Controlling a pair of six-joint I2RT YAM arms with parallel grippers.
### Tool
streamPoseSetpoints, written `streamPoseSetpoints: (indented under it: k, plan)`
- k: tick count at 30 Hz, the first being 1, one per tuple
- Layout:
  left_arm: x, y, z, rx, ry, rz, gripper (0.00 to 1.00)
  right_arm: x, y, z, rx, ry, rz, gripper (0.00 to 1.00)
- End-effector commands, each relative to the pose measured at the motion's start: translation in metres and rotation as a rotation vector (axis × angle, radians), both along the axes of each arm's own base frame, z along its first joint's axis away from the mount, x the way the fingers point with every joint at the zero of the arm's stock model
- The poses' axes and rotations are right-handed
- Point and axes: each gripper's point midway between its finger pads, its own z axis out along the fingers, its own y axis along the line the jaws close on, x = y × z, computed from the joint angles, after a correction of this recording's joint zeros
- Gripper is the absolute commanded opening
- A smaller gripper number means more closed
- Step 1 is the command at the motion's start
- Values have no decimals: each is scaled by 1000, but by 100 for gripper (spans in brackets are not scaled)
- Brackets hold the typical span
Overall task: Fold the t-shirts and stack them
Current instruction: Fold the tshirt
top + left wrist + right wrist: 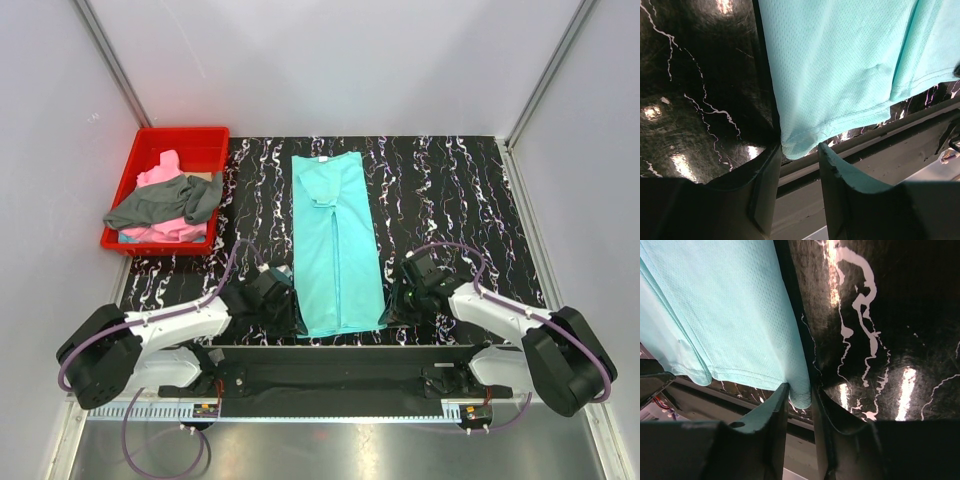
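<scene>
The teal t-shirt (335,250) lies on the black marbled table, folded lengthwise into a long strip with the collar at the far end. My left gripper (290,305) is at its near left corner and is part open around that corner, which is bunched between the tips in the left wrist view (799,150). My right gripper (392,300) is closing on the near right corner, which is between the fingers in the right wrist view (800,392). The cloth (840,60) (730,315) lies flat on the table. The pink t-shirt (160,175) and the dark grey t-shirt (160,205) lie crumpled in the bin.
The red plastic bin (150,135) stands at the far left of the table. White walls with metal corner posts close the left, right and back. The table's near edge and the arm mounting rail (330,375) run just on the near side of the grippers.
</scene>
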Motion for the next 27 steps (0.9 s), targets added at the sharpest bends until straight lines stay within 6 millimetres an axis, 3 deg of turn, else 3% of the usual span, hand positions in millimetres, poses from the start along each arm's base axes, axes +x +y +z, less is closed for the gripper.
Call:
streamPoseSetpoints:
  k: [1,5,6,8,10,12,13,16,23,27]
  plan:
    - [-15,16,-14,58,56,4,42,-8,1,-2,12,17,2,29]
    - [-15,17,-12,53,54,9,44,-8,2,-1,24,13,2,15]
    - [-15,17,-11,52,53,9,45,-8,3,0,26,12,3,7]
    - [-16,18,-9,52,50,8,46,-8,3,1,31,8,5,4]
    - [-16,19,-8,54,50,13,46,-8,4,2,36,9,6,9]
    - [-16,20,-7,52,49,14,46,-8,5,3,40,8,3,21]
    - [-18,21,-8,54,52,15,46,-9,5,4,42,11,-1,31]
    - [-20,20,-10,39,57,17,43,-11,3,4,40,12,-8,35]
    - [-20,12,-10,-10,59,11,34,-11,6,5,62,-3,0,30]
    - [-17,5,-4,-45,47,8,27,-11,11,8,89,-14,12,19]
